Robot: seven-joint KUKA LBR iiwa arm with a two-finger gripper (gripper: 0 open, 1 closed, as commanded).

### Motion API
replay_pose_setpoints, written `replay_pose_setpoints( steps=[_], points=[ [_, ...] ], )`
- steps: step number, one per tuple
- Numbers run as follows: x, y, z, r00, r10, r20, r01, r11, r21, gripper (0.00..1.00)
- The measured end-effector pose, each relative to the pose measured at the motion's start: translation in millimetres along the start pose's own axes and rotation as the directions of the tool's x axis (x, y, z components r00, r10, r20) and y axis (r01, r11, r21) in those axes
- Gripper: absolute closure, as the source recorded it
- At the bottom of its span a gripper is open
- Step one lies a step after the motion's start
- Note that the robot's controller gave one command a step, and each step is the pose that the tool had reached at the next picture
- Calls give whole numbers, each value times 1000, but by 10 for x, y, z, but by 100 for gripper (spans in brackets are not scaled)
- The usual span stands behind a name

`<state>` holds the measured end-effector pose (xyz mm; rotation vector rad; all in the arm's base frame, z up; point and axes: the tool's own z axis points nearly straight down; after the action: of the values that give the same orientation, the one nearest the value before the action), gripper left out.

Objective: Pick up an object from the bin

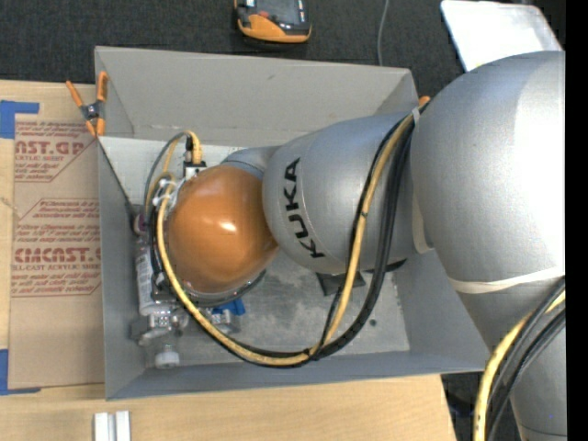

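Along the bin's left wall lies a pale, long packet-like thing (pixel 144 278). Just below it sits a small silver metal piece (pixel 158 320), and a little grey round piece (pixel 166 357) lies near the lower left corner. A small blue thing (pixel 226 310) peeks out from under the orange dome's lower edge. What lies directly beneath the dome is hidden.
The arm comes in from the right and covers most of the bin, with its orange wrist dome over the left half. A yellow and a black cable loop down across the bin floor toward the front wall. A dark flat thing (pixel 329 285) shows under the arm's lower edge.
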<state>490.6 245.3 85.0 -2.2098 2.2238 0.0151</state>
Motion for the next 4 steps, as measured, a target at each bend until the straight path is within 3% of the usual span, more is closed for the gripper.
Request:
replay_pose_setpoints(
  steps=[1, 2, 3, 4],
  points=[
    [72, 18, -78, 977, -214, 2, 214, 977, 1, 0],
    [13, 80, -91, 840, -543, 5, 543, 840, 0, 0],
    [11, 77, -286, 836, -549, 7, 549, 836, -7, 0],
    [128, -232, -221, 841, -540, 10, 540, 841, -2, 0]
  ],
)
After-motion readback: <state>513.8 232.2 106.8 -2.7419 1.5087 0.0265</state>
